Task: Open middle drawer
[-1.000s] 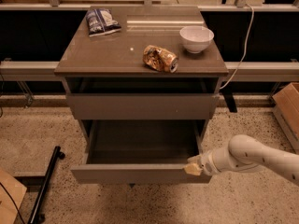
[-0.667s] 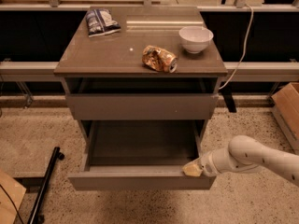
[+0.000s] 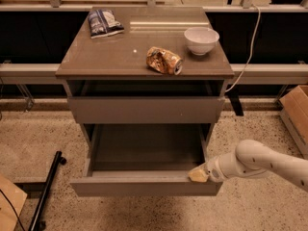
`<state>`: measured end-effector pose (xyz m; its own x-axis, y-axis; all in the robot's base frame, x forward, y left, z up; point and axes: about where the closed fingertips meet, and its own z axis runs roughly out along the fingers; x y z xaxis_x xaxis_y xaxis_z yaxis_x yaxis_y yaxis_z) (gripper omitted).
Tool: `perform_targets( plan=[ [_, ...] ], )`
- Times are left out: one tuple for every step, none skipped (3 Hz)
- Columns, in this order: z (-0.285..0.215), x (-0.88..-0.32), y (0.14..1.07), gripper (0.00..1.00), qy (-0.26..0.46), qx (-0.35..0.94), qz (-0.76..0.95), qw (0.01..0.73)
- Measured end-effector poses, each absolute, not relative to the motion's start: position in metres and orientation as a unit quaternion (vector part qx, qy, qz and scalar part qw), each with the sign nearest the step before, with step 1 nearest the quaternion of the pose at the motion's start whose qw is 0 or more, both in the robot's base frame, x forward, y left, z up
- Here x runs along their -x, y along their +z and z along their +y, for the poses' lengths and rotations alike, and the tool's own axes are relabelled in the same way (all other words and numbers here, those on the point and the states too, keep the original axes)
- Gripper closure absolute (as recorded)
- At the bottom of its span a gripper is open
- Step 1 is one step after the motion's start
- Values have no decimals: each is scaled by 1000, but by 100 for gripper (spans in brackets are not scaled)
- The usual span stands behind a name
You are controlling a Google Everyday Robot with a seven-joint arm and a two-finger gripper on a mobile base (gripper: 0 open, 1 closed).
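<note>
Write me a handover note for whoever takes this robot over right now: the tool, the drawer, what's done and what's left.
Tool: at the right end of the middle drawer, at the top edge of its front; the arm reaches in from the right.
Middle drawer: pulled well out of the cabinet, box showing nothing inside. The upper drawer front sits back at the cabinet.
Done: the opening looks essentially complete.
Left: probably only to ease the tool off the front and draw the arm clear.
On the cabinet top: a bowl, a crushed can and a snack bag.
</note>
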<state>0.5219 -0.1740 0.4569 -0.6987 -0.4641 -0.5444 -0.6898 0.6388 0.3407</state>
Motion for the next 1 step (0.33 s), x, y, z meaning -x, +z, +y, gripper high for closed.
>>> perform_targets(
  plan=[
    [-173,-522,457,35,272,328,881,208]
  ],
)
